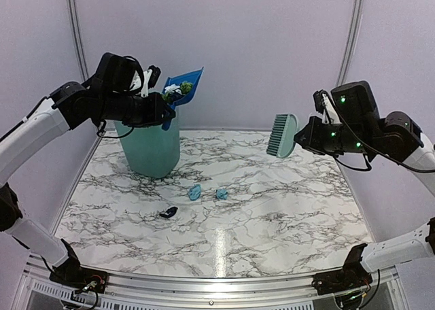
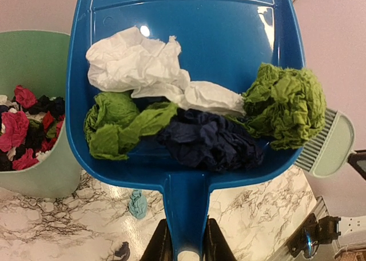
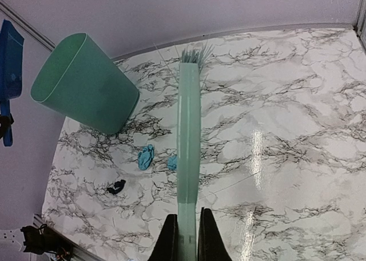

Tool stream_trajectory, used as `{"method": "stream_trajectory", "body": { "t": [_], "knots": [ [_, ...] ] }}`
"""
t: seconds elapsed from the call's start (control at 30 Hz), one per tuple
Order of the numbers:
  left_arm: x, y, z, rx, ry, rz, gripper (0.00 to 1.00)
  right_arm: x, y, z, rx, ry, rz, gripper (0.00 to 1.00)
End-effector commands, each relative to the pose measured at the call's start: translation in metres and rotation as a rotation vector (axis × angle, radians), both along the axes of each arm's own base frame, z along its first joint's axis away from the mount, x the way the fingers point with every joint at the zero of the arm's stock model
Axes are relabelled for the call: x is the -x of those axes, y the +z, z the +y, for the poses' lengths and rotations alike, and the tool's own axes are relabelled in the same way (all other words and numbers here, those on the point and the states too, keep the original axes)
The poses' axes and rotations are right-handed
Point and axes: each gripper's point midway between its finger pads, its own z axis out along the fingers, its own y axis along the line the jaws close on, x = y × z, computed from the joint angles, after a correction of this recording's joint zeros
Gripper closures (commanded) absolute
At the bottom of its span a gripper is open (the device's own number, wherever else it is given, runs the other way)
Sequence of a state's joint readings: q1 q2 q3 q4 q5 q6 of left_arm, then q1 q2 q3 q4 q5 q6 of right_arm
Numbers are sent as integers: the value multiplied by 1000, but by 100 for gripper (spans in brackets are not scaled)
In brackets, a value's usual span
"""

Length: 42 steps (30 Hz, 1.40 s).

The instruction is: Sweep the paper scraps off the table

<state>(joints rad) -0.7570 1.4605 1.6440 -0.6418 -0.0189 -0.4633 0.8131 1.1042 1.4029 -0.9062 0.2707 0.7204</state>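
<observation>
My left gripper [image 2: 184, 241] was clamped on the dustpan [image 2: 189, 20] handle, above the bin [image 1: 149, 147] at upper left, with paper scraps [image 2: 200, 138] piled inside. My right gripper [image 3: 186, 238] was clamped on the brush [image 3: 189, 129]. Three more lay mid-frame on the table [image 1: 285, 215].

We see bright, even light from overhead. It leaves a pale vertical streak of glare on the glossy table [image 1: 285, 215] in the top and right wrist views, and small white highlights on the blue dustpan [image 2: 217, 38]. Shadows are soft and faint. All three views are sharp, and straight edges bow slightly in the right wrist view.
</observation>
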Motion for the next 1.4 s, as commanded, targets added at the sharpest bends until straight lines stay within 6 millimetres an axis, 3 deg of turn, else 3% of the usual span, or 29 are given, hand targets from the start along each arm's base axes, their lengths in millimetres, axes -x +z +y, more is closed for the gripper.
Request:
{"method": "stream_trajectory", "body": {
  "t": [0.0,0.3,0.47,0.67,1.07,1.37],
  "knots": [
    [-13,20,11,61,38,6,100,-3,10,1,-57,-14,-24,100],
    [-52,23,26,167,81,86,100,-3,7,2,-64,-19,-19,100],
    [-80,15,47,244,175,166,100,-3,6,1,-65,-21,-17,100],
    [-105,6,54,347,184,270,100,-2,4,-1,-65,-28,-14,100],
    [-135,17,55,555,180,359,100,-5,5,-3,-54,-42,-25,100],
    [-142,39,51,761,155,385,100,-11,5,1,-30,-32,-29,100]
  ]
}}
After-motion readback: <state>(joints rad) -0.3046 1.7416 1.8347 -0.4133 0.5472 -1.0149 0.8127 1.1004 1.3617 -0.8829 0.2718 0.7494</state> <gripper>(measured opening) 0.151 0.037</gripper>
